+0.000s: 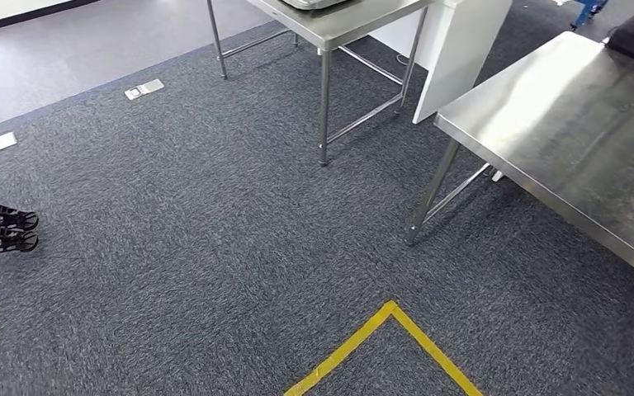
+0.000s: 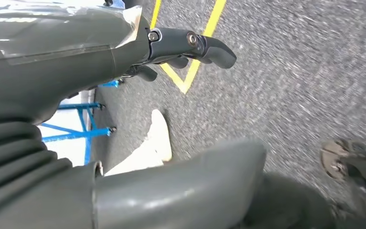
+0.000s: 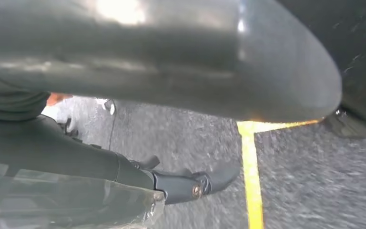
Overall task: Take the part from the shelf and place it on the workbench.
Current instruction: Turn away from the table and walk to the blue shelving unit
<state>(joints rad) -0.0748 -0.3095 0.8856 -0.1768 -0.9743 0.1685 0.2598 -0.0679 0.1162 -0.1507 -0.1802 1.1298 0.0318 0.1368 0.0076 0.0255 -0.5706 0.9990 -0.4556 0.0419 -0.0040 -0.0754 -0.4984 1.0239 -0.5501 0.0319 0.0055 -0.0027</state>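
While the robot faces carpet between two steel tables, no part or shelf can be made out; left hand (image 2: 190, 47) and right hand (image 3: 190, 183) hang with fingers loosely apart, holding nothing. Risk: walking on, it clips the table leg (image 1: 429, 198).

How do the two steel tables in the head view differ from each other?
The near table on the right shows a broad, mostly bare top that runs past the picture's edge; the far table at the upper middle shows just a strip of its top, with a grey thing lying on it. A white panel leans by the far table, between the two. Both have shiny steel tops and thin steel legs with low crossbars, and stand on grey carpet.
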